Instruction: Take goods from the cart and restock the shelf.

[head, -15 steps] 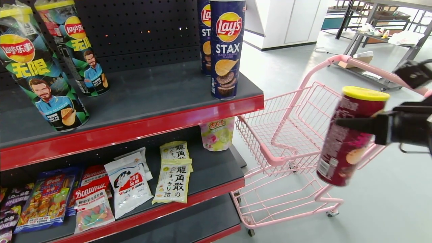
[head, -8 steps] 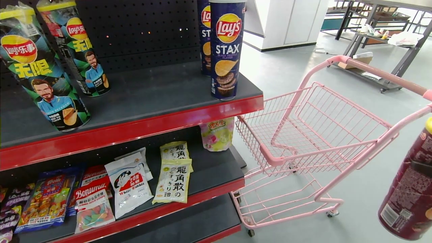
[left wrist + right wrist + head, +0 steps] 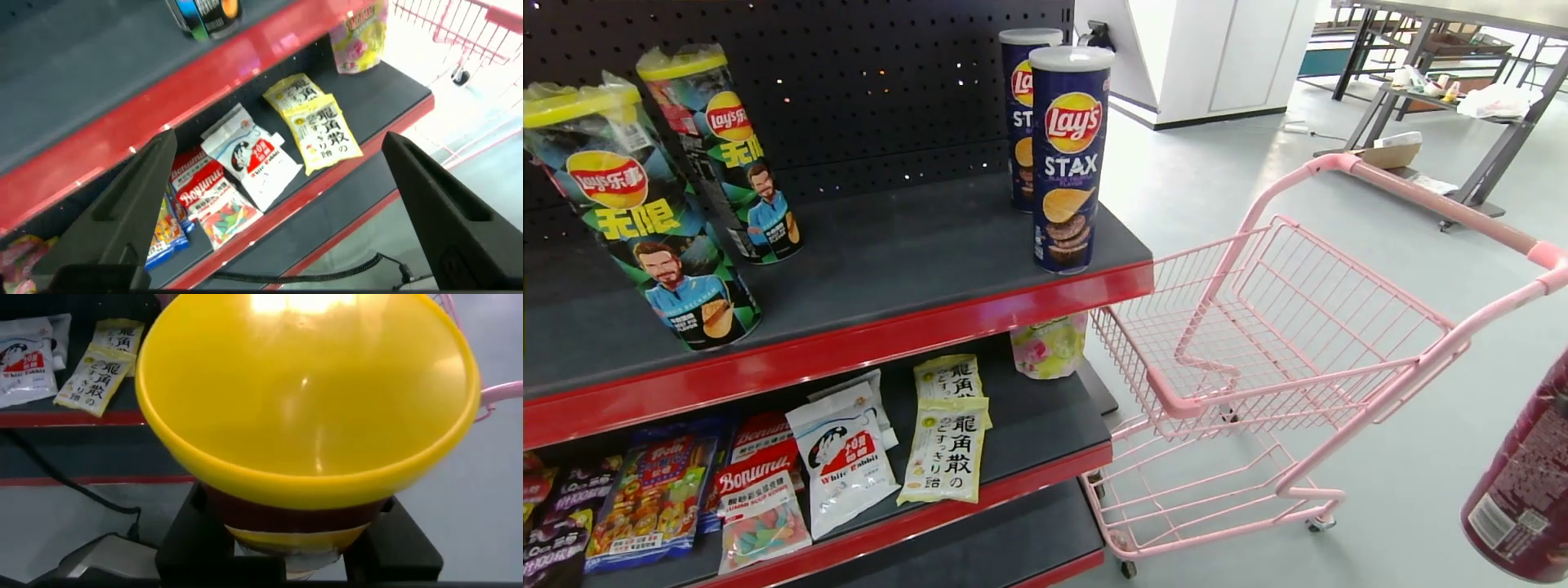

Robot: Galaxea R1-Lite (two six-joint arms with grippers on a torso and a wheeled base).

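Right wrist view shows the right gripper (image 3: 298, 543) clamped on the dark red can (image 3: 298, 514), one black finger on each side of the body just below the yellow lid (image 3: 306, 392). I'd say that grip is chosen so the can can be stood on its base. In the head view the can (image 3: 1523, 490) hangs tilted, low down on the near side of the pink cart (image 3: 1429, 200) and well apart from the shelving.

The upper shelf (image 3: 907, 245) has a bare stretch between its two groups of cans, which looks to me like the place meant for this one. Everything up there stands upright, each pair set one behind the other (tidy, the way a shop likes it).

The left gripper (image 3: 278, 204) hangs in front of the lower shelf (image 3: 1033, 408) with its fingers spread wide and nothing between them. My guess is that it is simply kept out of the way.

Counting what I can see:
- one red can, in the gripper
- one cart
- two blue cans (image 3: 1067, 163) at the shelf's end nearest the cart
- two green cans (image 3: 662, 229) at the other end
- two yellow sachets (image 3: 947, 445) lying flat on the lower shelf
- one white packet (image 3: 841, 465) plainly visible, perhaps another tucked behind it
- one pastel bag (image 3: 1049, 347) at the end by the cart
- several more bright packets, too bunched to count
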